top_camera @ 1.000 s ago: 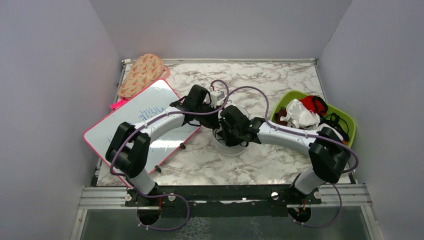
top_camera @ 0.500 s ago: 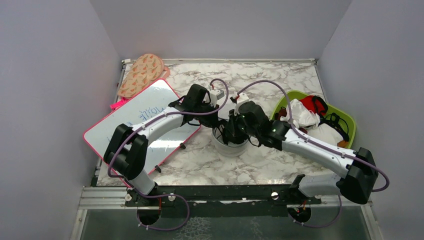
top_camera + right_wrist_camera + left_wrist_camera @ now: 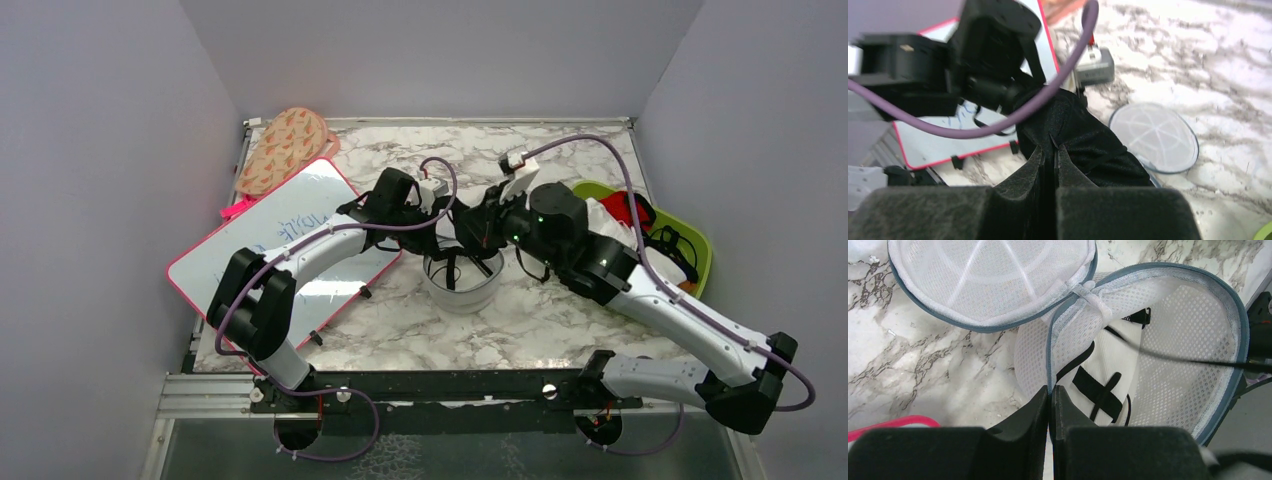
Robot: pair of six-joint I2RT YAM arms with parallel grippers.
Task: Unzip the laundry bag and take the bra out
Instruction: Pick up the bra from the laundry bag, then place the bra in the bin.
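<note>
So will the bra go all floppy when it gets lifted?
Probably floppy: the bra bunches and folds where it's pinched, and its straps dangle into the bag. Likely light too, being thin cloth. Those straps might snag on the rim.

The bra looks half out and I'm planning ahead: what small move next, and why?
Probably lift the right gripper higher: it is shut on the bra, whose straps trail inside the laundry bag, while the left gripper pins the rim.
</note>
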